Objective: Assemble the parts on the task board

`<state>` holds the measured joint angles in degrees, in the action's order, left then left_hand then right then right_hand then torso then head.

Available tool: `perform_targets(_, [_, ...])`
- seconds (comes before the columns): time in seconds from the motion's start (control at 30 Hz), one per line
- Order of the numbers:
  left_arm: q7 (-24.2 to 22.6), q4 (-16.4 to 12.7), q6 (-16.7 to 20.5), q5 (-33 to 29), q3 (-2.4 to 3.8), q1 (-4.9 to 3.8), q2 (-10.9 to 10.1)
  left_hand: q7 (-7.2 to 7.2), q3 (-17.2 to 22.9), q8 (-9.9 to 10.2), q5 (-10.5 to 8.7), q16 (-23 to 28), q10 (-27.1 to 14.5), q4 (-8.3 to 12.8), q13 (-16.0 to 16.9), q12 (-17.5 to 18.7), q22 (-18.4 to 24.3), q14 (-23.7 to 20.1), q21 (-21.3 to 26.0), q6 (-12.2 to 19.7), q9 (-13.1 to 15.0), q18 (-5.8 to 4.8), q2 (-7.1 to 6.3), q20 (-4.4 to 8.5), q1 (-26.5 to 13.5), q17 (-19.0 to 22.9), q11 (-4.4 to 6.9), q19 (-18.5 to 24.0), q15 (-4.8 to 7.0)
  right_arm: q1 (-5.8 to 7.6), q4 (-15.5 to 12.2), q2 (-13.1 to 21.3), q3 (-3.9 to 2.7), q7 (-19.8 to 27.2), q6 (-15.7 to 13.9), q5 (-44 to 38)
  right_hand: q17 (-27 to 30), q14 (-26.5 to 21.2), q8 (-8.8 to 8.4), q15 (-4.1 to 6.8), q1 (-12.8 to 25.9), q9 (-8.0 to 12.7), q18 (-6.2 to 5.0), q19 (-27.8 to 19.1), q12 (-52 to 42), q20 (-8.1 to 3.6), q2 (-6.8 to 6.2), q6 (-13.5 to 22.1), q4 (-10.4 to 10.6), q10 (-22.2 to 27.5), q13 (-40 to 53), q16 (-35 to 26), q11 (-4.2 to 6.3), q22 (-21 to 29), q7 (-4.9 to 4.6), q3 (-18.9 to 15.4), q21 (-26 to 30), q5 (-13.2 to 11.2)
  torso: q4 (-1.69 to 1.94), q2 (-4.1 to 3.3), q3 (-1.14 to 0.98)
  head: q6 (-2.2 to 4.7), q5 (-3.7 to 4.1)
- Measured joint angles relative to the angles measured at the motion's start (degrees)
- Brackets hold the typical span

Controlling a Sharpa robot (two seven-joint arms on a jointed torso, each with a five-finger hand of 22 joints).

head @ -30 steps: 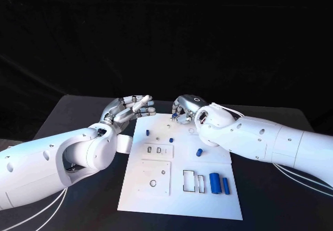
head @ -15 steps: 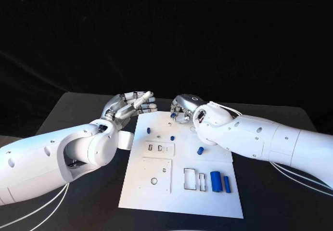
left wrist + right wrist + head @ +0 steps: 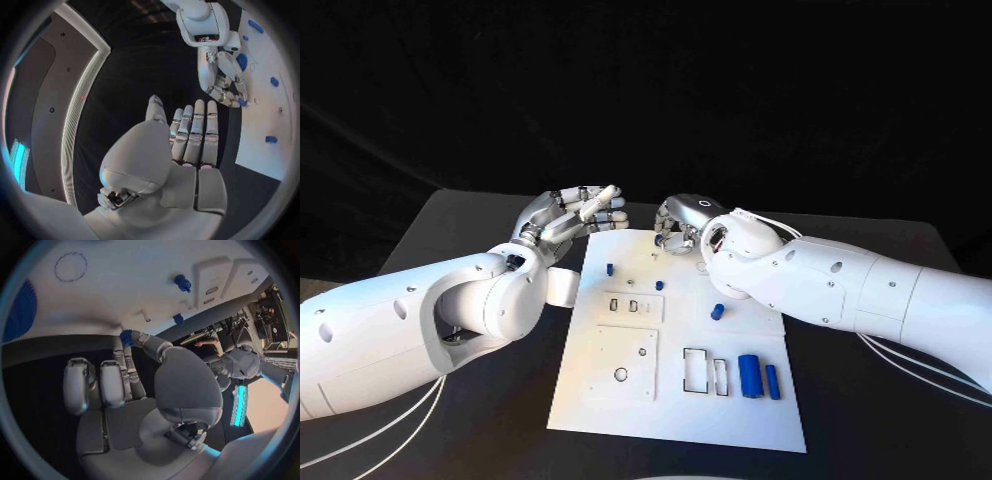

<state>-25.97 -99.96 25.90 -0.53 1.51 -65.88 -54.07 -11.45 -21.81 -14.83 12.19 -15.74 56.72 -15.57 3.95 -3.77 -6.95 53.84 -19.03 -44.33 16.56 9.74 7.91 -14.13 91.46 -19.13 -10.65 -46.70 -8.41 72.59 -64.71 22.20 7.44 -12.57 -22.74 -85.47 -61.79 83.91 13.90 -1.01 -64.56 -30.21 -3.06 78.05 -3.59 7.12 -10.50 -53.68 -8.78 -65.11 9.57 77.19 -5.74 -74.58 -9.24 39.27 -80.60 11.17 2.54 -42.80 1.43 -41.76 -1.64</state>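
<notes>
Hands at upper centre of head frame, both at far edge of task board (image 3: 678, 400); little motion over last second. Left hand (image 3: 574, 219) hovering off board's upper-left corner, almost unmoved versus a second ago; fingers (image 3: 199, 131) straight, side by side, holding nothing. Right hand (image 3: 684, 222) parked at same spot on board's top edge throughout; fingertips pinched on small blue part (image 3: 127, 336), same piece visible as blue tip at those fingers in left wrist view (image 3: 241, 102); remaining fingers loosely curled.

Board layout unchanged apart from slight whole-frame shift, read as camera motion. Blue peg (image 3: 609, 268) upright at upper left of board; blue stub (image 3: 658, 286) near centre; another blue piece (image 3: 715, 313) right of centre; two blue cylinders (image 3: 757, 378) lying side by side at lower right; empty rectangular slots (image 3: 704, 371) just left of them; raised plates with holes (image 3: 620, 367) at left-centre.

Judgement: pinch on small part being loosened, not yet carried anywhere; no part newly seated; task early, most pieces loose. Left hand's steady hover suggests readiness to assist or receive; uncertain. Target hole for pinched part not identifiable.
</notes>
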Motion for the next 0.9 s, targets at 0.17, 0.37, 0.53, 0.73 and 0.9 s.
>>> perform_targets(0.17, [0.0, 0.0, 0.0, 0.0, 0.0, -0.04, 0.0, 0.0, 0.0, 0.0, 0.0, 0.0, 0.0, 0.0, 0.0, 0.0, 0.0, 0.0, 0.0, 0.0, 0.0, 0.0, 0.0, 0.0, 0.0, 0.0, 0.0, 0.0, 0.0, -0.18, 0.6, -0.1, 0.09, -0.1, 0.5, 0.3, 1.7, -0.3, -1.05, -0.65, 0.6, 0.3, -0.91, -1.4, 0.0, 0.66, -0.85, 1.7, 0.5, 1.8, -0.2, -0.5, -0.81, 1.6, -0.77, -0.5, 1.4, 0.5, 0.02, 0.01, -0.01, 0.12, 0.02])
perform_targets(0.37, [0.0, 0.0, 0.0, 0.0, 0.0, -0.08, 0.0, 0.0, 0.0, 0.0, 0.0, 0.0, 0.0, 0.0, 0.0, 0.0, 0.0, 0.0, 0.0, 0.0, 0.0, 0.0, 0.0, 0.0, 0.0, 0.0, 0.0, 0.0, 0.0, -0.16, 0.7, -0.2, 0.09, -0.1, 0.9, 0.4, 2.2, -0.3, -1.05, -0.64, 0.4, 0.3, -0.91, -1.8, 0.0, 0.73, -1.04, 1.7, 0.6, 2.2, -0.3, -0.7, -0.81, 2.4, -0.77, -0.7, 1.7, 0.7, -0.01, 0.03, -0.01, 0.14, 0.02])
perform_targets(0.53, [0.0, 0.0, 0.0, 0.0, -0.01, -0.09, 0.0, 0.0, 0.0, 0.0, 0.0, 0.0, 0.0, 0.0, 0.0, 0.0, 0.0, 0.0, 0.0, 0.0, 0.1, 0.0, 0.0, 0.0, 0.0, -0.1, 0.0, 0.0, 0.0, -0.15, 0.5, 0.0, 0.09, -0.2, 1.2, 0.5, 2.4, -0.3, -1.05, -0.64, 0.3, 0.3, -0.91, -2.0, 0.0, 0.87, -1.13, 1.7, 0.5, 2.4, -0.3, -0.7, -1.01, 2.5, -0.77, -0.9, 2.0, 0.7, -0.05, 0.03, -0.01, 0.1, -0.04])
perform_targets(0.73, [0.0, 0.1, 0.0, 0.0, -0.01, -0.11, -0.1, 0.0, 0.0, 0.0, 0.0, 0.0, 0.0, 0.0, 0.0, 0.0, 0.0, 0.0, 0.0, 0.0, 0.1, 0.0, 0.0, 0.0, 0.0, -0.1, 0.0, 0.0, 0.0, -0.1, -3.0, 2.7, 0.09, -0.1, 0.7, 0.5, 2.8, -0.5, -1.05, -0.85, 0.3, 0.3, -0.91, -2.2, -0.3, 1.07, -1.13, 1.7, 0.6, 2.8, -0.3, -0.7, -1.01, 2.8, -0.77, -1.7, 2.3, 0.7, -0.08, 0.09, -0.01, 0.26, 0.15])
perform_targets(0.9, [0.0, 0.4, 0.0, 0.0, -0.02, -0.12, -0.4, 0.0, 0.0, 0.0, 0.0, 0.0, 0.0, 0.0, 0.0, 0.0, 0.0, 0.0, 0.0, 0.0, 0.1, -0.01, 0.0, 0.0, 0.0, -0.1, 0.0, 0.0, 0.0, 0.52, -9.0, 8.5, -0.08, 0.0, -0.5, 1.1, 2.9, -0.5, -1.36, -0.84, 1.2, 0.3, -0.91, -2.2, -1.4, 1.08, -2.04, 1.7, 1.1, 2.8, -0.2, -0.7, -1.0, 2.6, -0.78, -3.3, 2.3, 0.5, -0.29, 0.2, -0.02, 0.66, 0.41])
